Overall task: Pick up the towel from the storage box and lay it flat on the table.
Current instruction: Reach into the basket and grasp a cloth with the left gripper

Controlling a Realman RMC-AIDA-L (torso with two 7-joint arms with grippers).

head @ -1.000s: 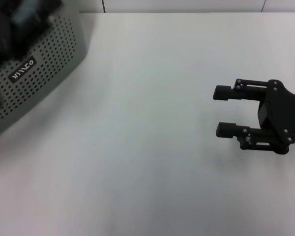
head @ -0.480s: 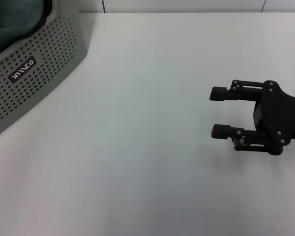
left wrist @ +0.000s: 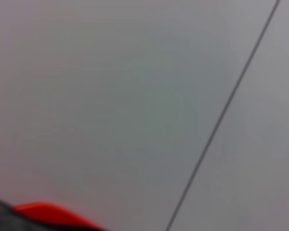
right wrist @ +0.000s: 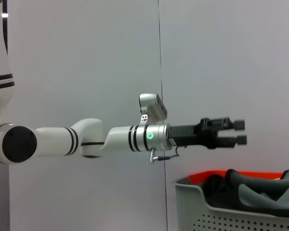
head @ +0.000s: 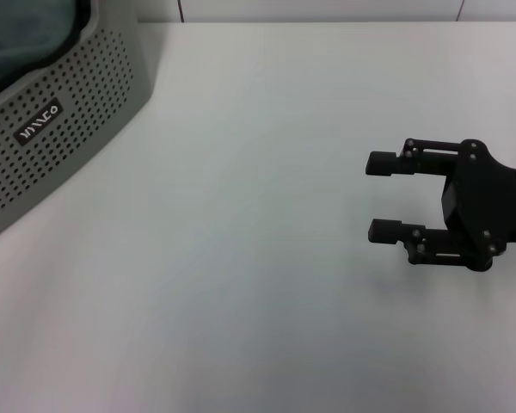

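The storage box (head: 77, 120), light grey with perforated walls and a dark label, stands at the table's far left corner. Inside it lies the towel (head: 21, 34), a dark green bunched cloth; the right wrist view also shows the towel (right wrist: 260, 185) in folds above the box rim (right wrist: 202, 192). My left gripper (right wrist: 242, 132) hovers well above the box, open and holding nothing; it is out of the head view. My right gripper (head: 371, 196) hangs open over the white table (head: 241, 275) at the right, fingers pointing left, far from the box.
Something orange-red (right wrist: 216, 174) shows along the box's far rim. A grey panelled wall with a vertical seam (right wrist: 160, 72) stands behind the table.
A second ago my left gripper was over the box at the top left of the head view; it has moved sideways out of that view. My right gripper has barely moved.
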